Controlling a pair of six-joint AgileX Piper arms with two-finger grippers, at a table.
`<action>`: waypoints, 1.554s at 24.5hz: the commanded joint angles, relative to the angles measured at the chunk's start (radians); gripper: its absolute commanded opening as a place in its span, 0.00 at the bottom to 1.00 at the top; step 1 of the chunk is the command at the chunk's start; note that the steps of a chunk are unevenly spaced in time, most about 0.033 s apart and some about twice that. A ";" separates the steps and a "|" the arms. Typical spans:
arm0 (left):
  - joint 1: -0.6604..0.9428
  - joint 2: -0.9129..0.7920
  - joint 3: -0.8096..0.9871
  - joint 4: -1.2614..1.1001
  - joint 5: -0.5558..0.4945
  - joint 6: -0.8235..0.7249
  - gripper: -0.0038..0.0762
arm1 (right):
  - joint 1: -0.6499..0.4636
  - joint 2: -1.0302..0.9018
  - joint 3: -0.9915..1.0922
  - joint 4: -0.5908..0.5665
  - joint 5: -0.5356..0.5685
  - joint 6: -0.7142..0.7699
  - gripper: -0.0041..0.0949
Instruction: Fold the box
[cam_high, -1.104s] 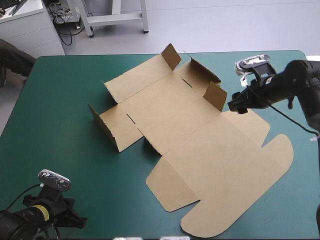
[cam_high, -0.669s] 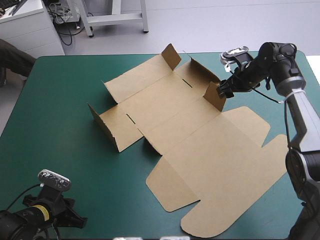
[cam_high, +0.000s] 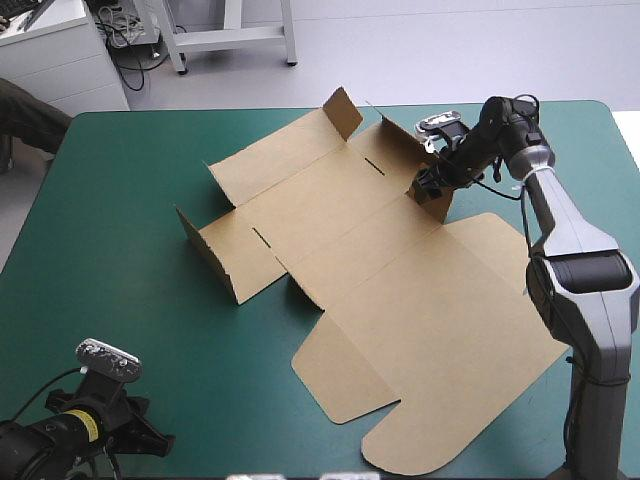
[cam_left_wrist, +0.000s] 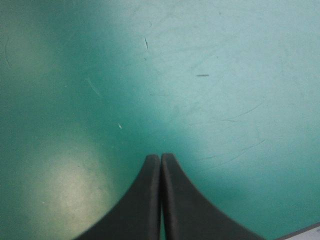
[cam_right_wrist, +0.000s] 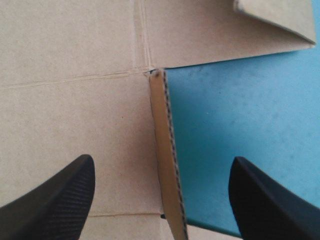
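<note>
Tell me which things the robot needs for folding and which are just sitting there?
For the job: the box, mostly flat with a few flaps raised; the right gripper, open, astride one raised flap.
Just sitting: the left gripper, shut, over bare teal-green cover, away from the box.

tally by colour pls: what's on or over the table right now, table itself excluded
Brown: 1, the box, a cut sheet lying mostly flat with some flaps raised.
Black: 2, the left hand, shut over bare cover, and the right hand, open with a raised flap between its fingers.
Total: 3.
</note>
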 joint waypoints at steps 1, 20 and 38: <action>-0.005 0.005 -0.025 -0.001 -0.034 -0.004 0.01 | 0.000 -0.039 -0.039 0.051 -0.025 -0.036 0.64; -0.005 0.005 -0.025 -0.001 -0.034 -0.004 0.01 | 0.006 -0.025 -0.169 0.130 0.019 -0.154 0.02; -0.005 0.005 -0.025 0.001 -0.034 -0.004 0.01 | 0.277 -0.027 -0.374 0.029 0.020 -0.620 0.02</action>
